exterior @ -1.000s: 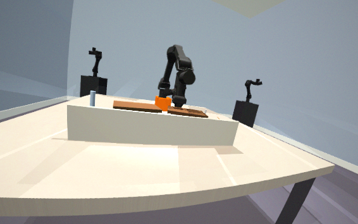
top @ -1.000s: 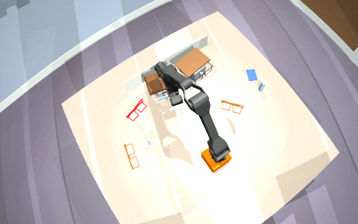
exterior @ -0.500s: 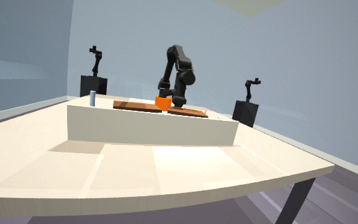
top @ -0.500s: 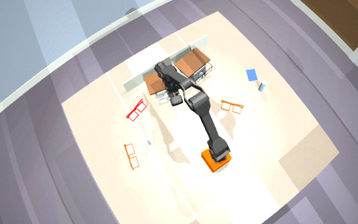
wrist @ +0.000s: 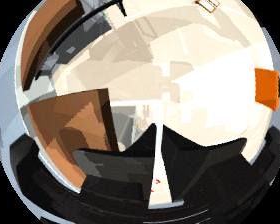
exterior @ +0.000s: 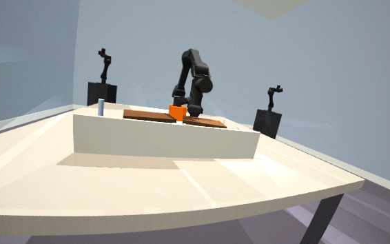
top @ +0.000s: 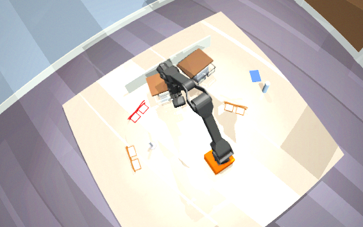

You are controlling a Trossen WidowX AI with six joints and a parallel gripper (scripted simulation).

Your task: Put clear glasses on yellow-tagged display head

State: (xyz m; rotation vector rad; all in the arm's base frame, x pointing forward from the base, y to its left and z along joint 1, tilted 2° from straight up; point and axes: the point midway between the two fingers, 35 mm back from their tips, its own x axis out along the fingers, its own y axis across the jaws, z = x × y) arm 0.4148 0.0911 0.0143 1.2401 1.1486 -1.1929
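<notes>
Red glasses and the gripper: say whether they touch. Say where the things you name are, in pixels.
Apart: the top view shows bare table between the red glasses (top: 143, 108) and the gripper (top: 179, 102) (wrist: 156, 125).

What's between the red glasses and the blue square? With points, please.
In the top view, the two brown-topped stands (top: 195, 61) (top: 154, 84) and the black arm (top: 211, 126) lie between them.
</notes>
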